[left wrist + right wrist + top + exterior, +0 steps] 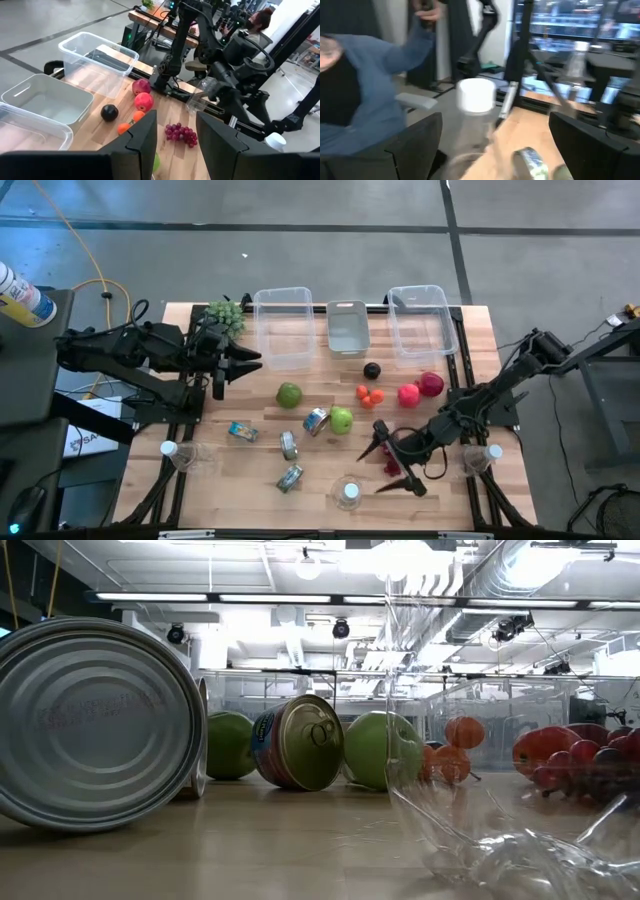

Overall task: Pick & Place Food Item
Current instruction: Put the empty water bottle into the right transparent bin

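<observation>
We look down on a wooden table [250,470] with food scattered across its middle. The right gripper [393,463] is raised near the table's front right, fingers spread wide apart, holding nothing. Red grapes [390,466] show between those spread fingers, down on the wood; neither finger touches them. The left wrist view shows the same red grapes [181,134] resting on the table, near the right arm.

The left gripper [240,364] waits at the table's left side, raised beside the green plant [226,316], its fingers parted and empty. In its own wrist view the two dark fingers [142,141] stand apart with open table between them.

Along the far edge we note three bins in a row: clear left bin [282,326], small grey middle bin [348,328], clear right bin [420,322]. Just in front of them lie a dark plum [372,370], a cluster of small orange fruits [369,394], a red apple [408,394] and a darker red apple [431,384], the two apples just beside each other.

Mid-table, two green apples [289,394] [341,420] lie well apart, with a can [316,421] just beside the second one. More cans [242,431] [289,445] [290,478] are spread toward the front. A clear plastic bottle [348,493] lies at the front edge, others [180,452] [482,456] at either side.

The low view fills with a can's end [95,725] up close, and crumpled clear plastic [500,830] on the right.

The right wrist view shows a person in a blue sleeve [380,70] beyond the table.
</observation>
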Controlling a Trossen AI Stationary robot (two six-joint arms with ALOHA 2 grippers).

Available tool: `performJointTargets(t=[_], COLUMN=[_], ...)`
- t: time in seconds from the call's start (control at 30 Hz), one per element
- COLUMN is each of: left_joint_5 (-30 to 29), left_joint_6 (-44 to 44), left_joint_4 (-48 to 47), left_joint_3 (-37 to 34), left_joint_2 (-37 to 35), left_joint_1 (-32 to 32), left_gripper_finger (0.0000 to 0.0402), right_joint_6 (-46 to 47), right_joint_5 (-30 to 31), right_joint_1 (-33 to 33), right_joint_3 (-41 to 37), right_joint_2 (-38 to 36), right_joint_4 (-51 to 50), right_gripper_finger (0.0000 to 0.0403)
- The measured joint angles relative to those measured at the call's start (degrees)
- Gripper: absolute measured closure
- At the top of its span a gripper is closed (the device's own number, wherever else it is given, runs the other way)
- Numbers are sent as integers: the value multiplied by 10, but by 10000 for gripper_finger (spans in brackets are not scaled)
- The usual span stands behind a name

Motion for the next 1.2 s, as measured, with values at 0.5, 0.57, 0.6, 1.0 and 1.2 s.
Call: performJointTargets(t=[0.5,0.57,0.6,1.0,1.2], left_joint_5=[-3,-3,-3,-3,0], left_joint_6=[2,2,2,1,0], left_joint_4=[0,2,2,3,3], left_joint_3=[0,0,0,0,0], left_joint_2=[0,0,0,0,0], left_joint_1=[0,0,0,0,0], left_gripper_finger=[270,270,270,270,270], right_joint_6=[24,25,27,-8,-20], right_joint_5=[0,-9,-11,5,16], right_joint_1=[-15,-15,-16,-9,-12], right_joint_3=[48,78,91,144,167], right_joint_2=[58,69,76,148,151], right_joint_4=[-33,-75,-84,-105,-102], right_gripper_finger=[46,46,46,46,46])
